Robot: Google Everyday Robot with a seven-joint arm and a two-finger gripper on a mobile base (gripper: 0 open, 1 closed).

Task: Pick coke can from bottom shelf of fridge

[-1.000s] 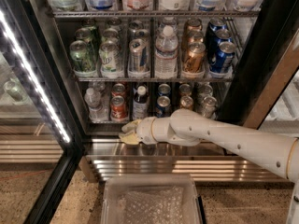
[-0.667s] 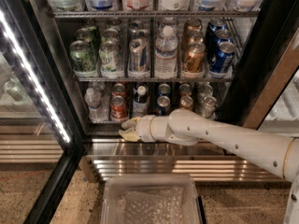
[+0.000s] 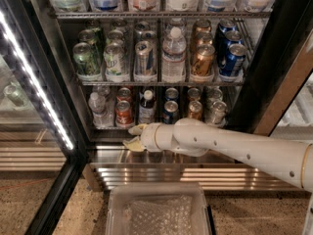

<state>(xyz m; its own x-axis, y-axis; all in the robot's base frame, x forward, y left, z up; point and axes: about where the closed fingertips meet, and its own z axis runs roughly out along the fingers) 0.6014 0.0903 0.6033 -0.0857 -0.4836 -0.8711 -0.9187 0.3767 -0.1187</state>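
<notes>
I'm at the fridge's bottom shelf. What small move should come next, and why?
Probably lift the hand a little and ease it inward toward the coke can. The hand sits open in front of the bottom shelf, lower than the can and not yet around it, so closing now would likely miss.

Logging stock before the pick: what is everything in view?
fridge: one, black frame, fills the view
LED strip: one, white, left door edge
bottom shelf: one, steel wire, lowest rack
coke cans: at least two, red, bottom shelf, left of dark bottle
dark bottle: one, white cap, bottom shelf
water bottle: one, clear, middle rack centre
copper can: one in front, copper-brown, right of water bottle
blue cans: at least two, middle rack right
bin: one, clear, bottom of view
arm: one, white, reaching from right
claw: one, yellowish, open, just below coke can
</notes>
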